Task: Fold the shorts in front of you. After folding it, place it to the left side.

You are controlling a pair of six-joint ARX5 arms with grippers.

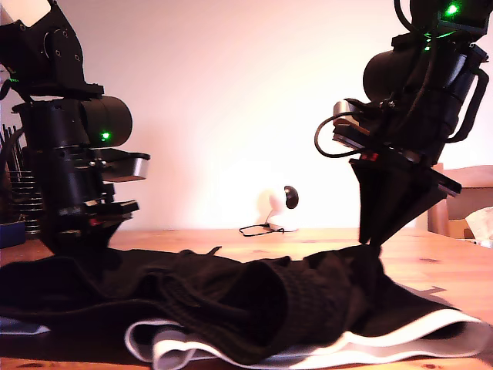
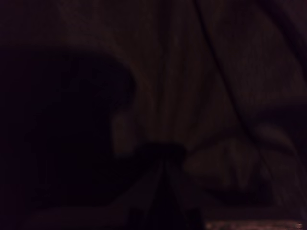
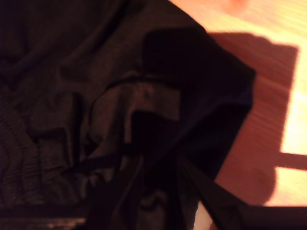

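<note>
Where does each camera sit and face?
Exterior view: low by the table, facing across the shorts to the wall; an arm at each of its sides.
First wrist view: on my first claw, close against dark shorts fabric; claw lost in darkness.
Second wrist view: on my second claw, looking down at the shorts' edge and table; claw unclear.
Shared: shorts in all; table in exterior and second wrist.
</note>
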